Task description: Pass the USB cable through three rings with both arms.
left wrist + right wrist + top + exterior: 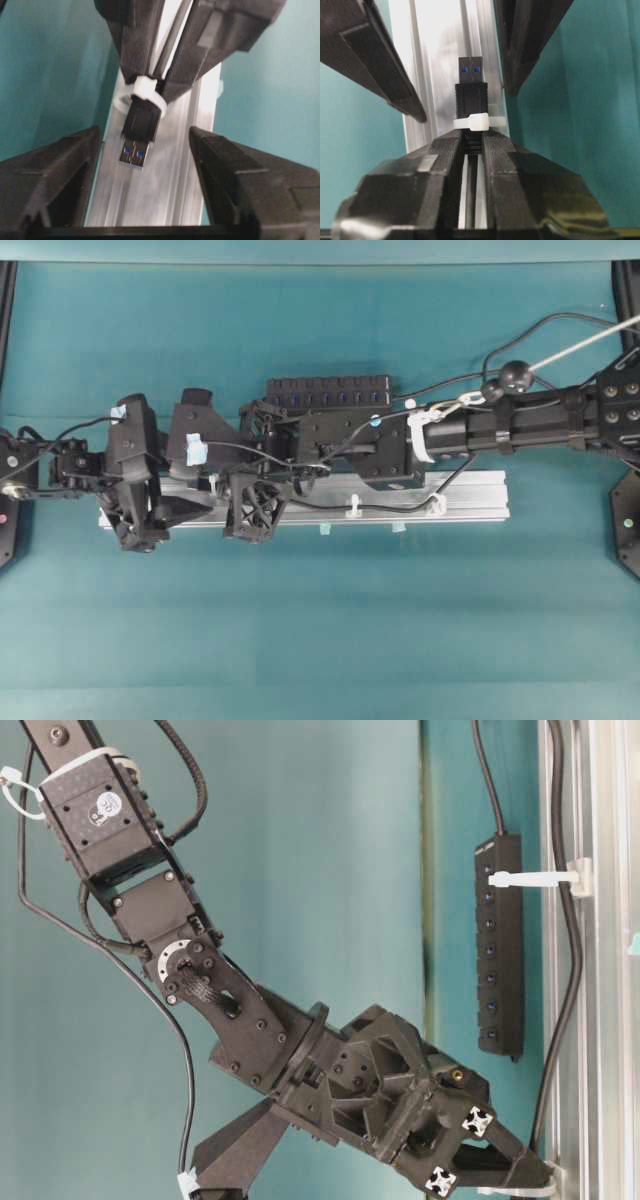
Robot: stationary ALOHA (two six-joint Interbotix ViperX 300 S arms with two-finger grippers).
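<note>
Black USB cable (pixel 471 102), its metal-tipped plug poking through the last translucent white plastic ring (pixel 145 92) near the aluminium rail's (pixel 470 502) left end, sits clamped in the right gripper (pixel 471 137). Left gripper (pixel 145 165) waits, jaws wide and empty; next, I judge, it must close on the plug and pull.

The USB cable's (pixel 385 506) black plug (pixel 140 131), with its metal tip and blue insert, is poking through a translucent white ring (pixel 146 92) and lying along the silver rail. The thin black cord is running back along the rail through two more white rings (pixel 353 506) (pixel 437 504), which are standing upright on the rail, well apart from each other.
</note>
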